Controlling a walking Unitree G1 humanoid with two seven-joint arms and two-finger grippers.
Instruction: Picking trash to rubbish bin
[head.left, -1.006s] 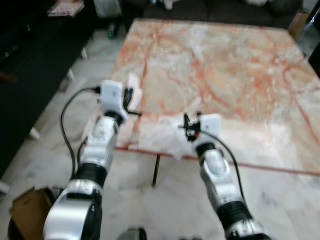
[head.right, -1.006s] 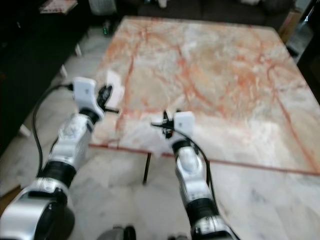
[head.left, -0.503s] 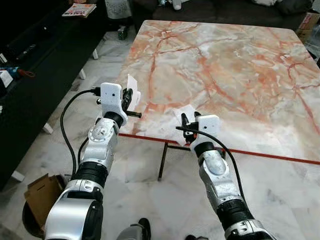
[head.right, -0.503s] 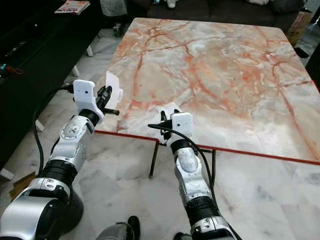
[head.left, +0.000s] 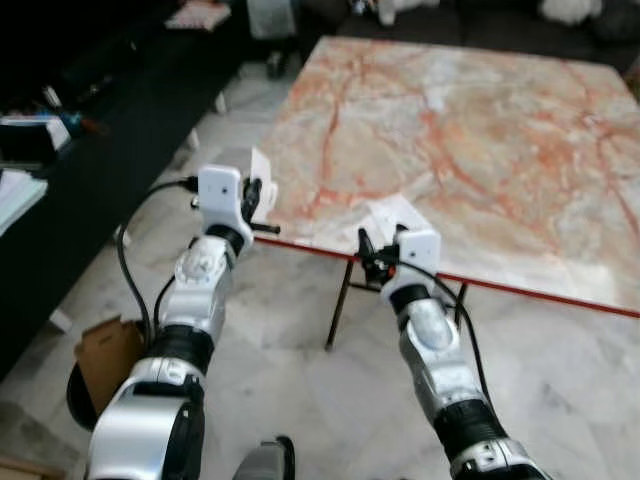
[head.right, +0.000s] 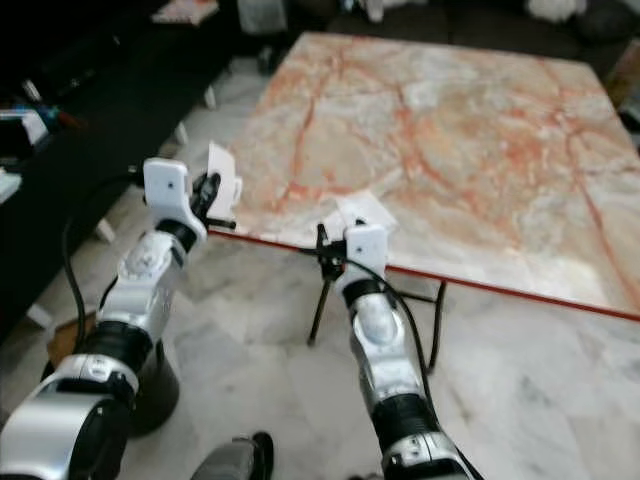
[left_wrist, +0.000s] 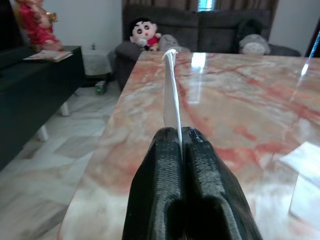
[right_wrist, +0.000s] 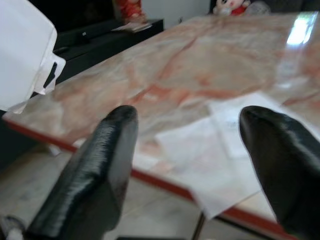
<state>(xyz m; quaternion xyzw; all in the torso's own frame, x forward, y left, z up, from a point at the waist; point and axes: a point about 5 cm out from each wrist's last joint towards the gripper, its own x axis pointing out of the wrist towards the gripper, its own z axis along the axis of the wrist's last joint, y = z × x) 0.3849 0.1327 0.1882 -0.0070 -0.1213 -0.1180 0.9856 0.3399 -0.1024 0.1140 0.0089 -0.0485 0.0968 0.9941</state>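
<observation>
My left gripper (head.left: 256, 200) is shut on a white slip of paper (head.left: 263, 173), held upright just off the near left corner of the marble table (head.left: 500, 130). In the left wrist view the paper (left_wrist: 171, 95) stands edge-on out of the closed fingers (left_wrist: 165, 155). My right gripper (head.left: 379, 241) is open at the table's red front edge, just short of a flat white paper (head.left: 393, 213) lying there. The right wrist view shows that paper (right_wrist: 200, 145) between and beyond the spread fingers. A dark round bin (head.left: 80, 392) stands on the floor at my lower left.
A brown cardboard piece (head.left: 106, 350) leans at the bin. A long black cabinet (head.left: 90, 130) runs along the left. Thin table legs (head.left: 340, 305) stand under the front edge. A dark sofa with plush toys (left_wrist: 200, 30) is behind the table. White marble floor lies in front.
The whole view has shifted: the table edge sits farther from me and the bin has come further into view. The left gripper still holds its paper; the right stays open.
</observation>
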